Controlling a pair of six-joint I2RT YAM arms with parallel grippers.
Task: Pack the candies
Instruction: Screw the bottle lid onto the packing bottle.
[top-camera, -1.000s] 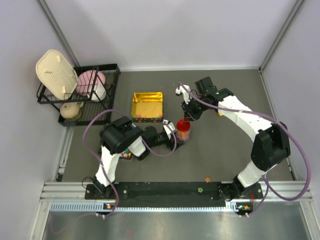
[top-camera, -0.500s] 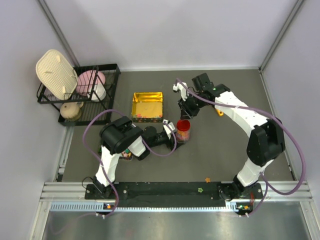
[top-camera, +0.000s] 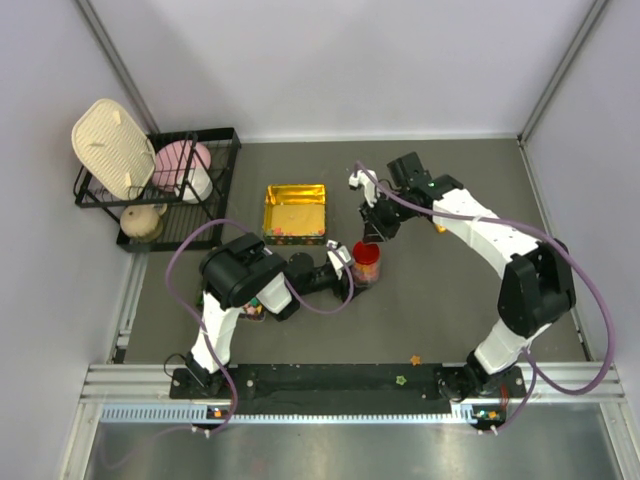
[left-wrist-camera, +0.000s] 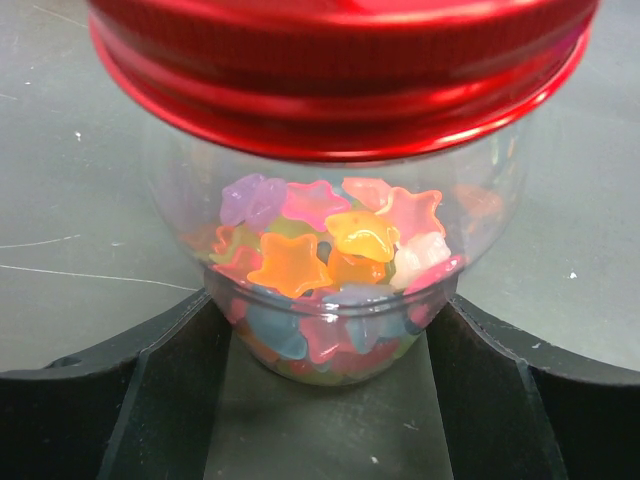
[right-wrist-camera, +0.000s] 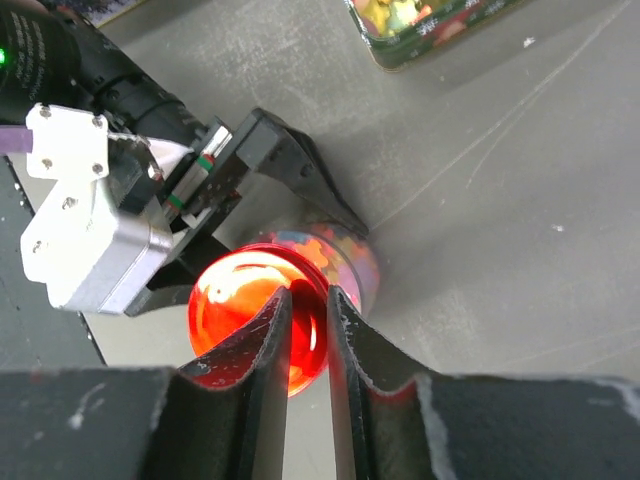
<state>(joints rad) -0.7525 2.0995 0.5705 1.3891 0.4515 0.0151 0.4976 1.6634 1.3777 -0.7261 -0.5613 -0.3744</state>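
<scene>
Since half a second earlier, your right gripper had swung back toward the clear jar with a red metal lid. It hung over the lid's rim, its jaws a narrow, empty slit. Your left gripper clasped the jar's base, with the small star-shaped candies inside. Bare grey table lay open to the right, and the gold rectangular tin stood near, behind-left. You couldn't tell whether the right fingers touched the lid. The frame cut off the tin in the right wrist view.
</scene>
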